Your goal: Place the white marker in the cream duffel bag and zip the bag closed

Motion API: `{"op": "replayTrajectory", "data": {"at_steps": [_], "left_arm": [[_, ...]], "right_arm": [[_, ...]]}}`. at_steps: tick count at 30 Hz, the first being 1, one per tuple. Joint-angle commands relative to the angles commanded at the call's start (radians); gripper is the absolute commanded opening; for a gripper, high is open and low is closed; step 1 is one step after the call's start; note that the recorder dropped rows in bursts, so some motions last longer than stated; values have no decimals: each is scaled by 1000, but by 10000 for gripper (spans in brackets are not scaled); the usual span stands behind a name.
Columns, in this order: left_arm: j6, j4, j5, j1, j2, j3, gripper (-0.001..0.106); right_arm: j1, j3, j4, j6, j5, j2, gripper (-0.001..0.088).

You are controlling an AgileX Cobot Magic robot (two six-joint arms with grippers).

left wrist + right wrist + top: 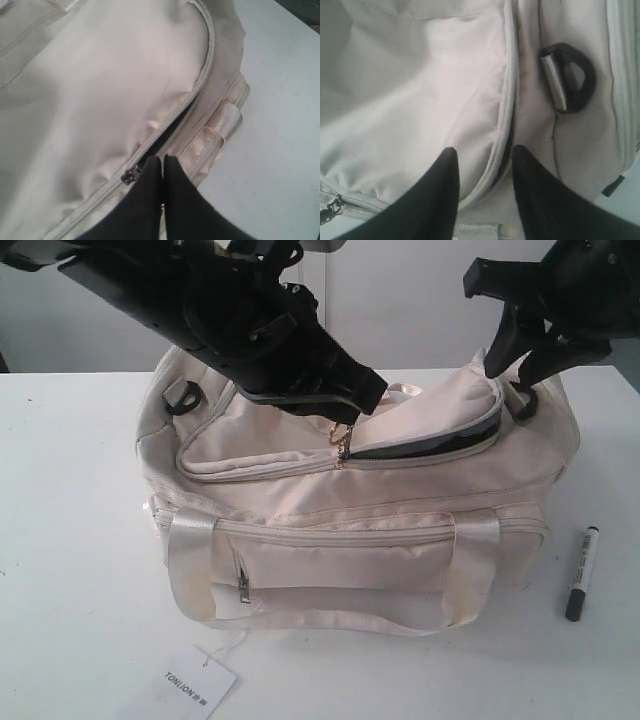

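The cream duffel bag (350, 510) lies in the middle of the white table. Its top zipper is parted on the right half, showing a dark gap (430, 445). My left gripper (352, 418) is shut beside the gold chain pull (343, 438) at mid-zipper. In the left wrist view the gripper (162, 159) is pressed together beside the slider (131, 174). My right gripper (510, 368) is at the bag's right end; its jaws (484, 152) stand apart, straddling the flap's zipper edge (506, 130). The white marker (582, 573) lies on the table right of the bag.
A white paper tag (190, 685) lies at the front left of the table (70, 540). Black D-rings sit at the bag's left end (182, 397) and right end (570, 77). The front pocket zip pull (245, 585) hangs between the satin handle straps (190, 560).
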Motion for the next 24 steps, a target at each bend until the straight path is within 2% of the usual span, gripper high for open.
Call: {"op": "replayTrajectory", "data": {"at_steps": [3,6,15,19,24], "left_arm": [[0,0,0,0,0,0,0],[2,0,2,0,0,0,0],[2,0,4,0,0,0,0],[0,0,5,0,0,0,0],[0,-2,5,0,0,0,0]], "right_arm": [[0,46,47,23,-24,-10,513],[0,73,66,69,-32,-11,563],[0,158,79,146,-50,-15,569],[0,216,89,154,-100,-15,569],[0,273,166,150,-182,-15,569]]}}
